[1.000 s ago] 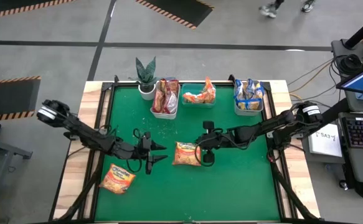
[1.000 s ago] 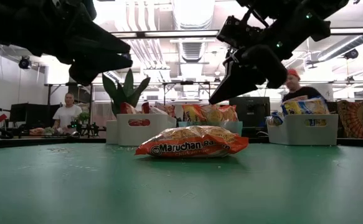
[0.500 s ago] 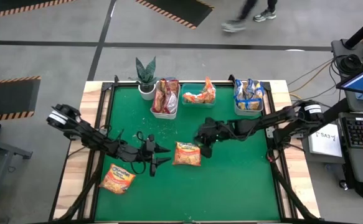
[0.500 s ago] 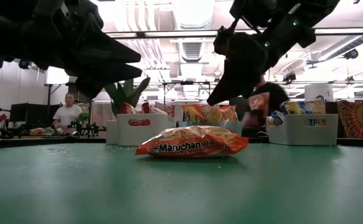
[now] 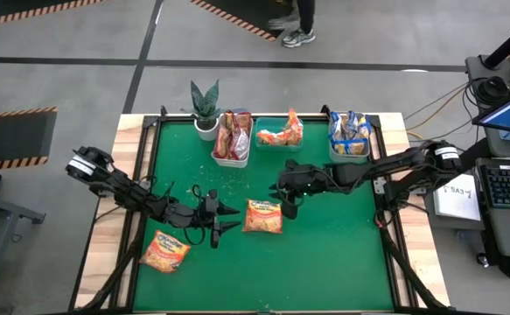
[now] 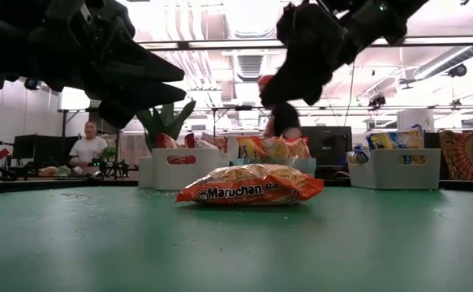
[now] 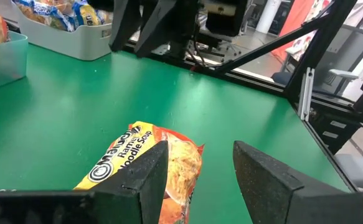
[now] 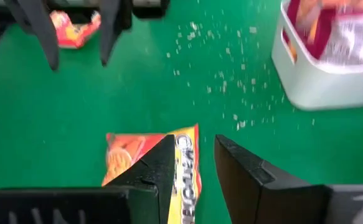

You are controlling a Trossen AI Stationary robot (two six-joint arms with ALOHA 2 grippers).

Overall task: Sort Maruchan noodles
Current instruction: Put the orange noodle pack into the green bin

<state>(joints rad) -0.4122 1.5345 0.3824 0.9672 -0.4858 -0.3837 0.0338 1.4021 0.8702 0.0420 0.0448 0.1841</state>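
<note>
A flat, crinkly orange packet [image 5: 262, 216] printed "Maruchan Ramen" lies near the middle of the green felt-like table [image 5: 324, 254], touched by neither gripper. The left gripper [image 5: 224, 217] hangs just beside it on the side toward the left edge, its dark angular fingers [image 7: 145, 174] spread apart with nothing between them. The right gripper [image 5: 287, 201] hovers above the packet's far right corner, its fingers [image 8: 162, 163] parted narrowly and also empty. A second orange packet [image 5: 165, 251] lies near the front left corner, well apart from the first. Along the far edge stand three smooth plastic bins: a white bin [image 5: 229, 157] with red-brown packets, a teal bin [image 5: 276, 144] with orange ones, and a grey bin [image 5: 349, 155] with blue-marked ones. A spiky potted plant [image 5: 205, 105] stands at the far edge beside the white bin. Pale crumbs [image 8: 231, 78] speckle the cloth near that bin.
</note>
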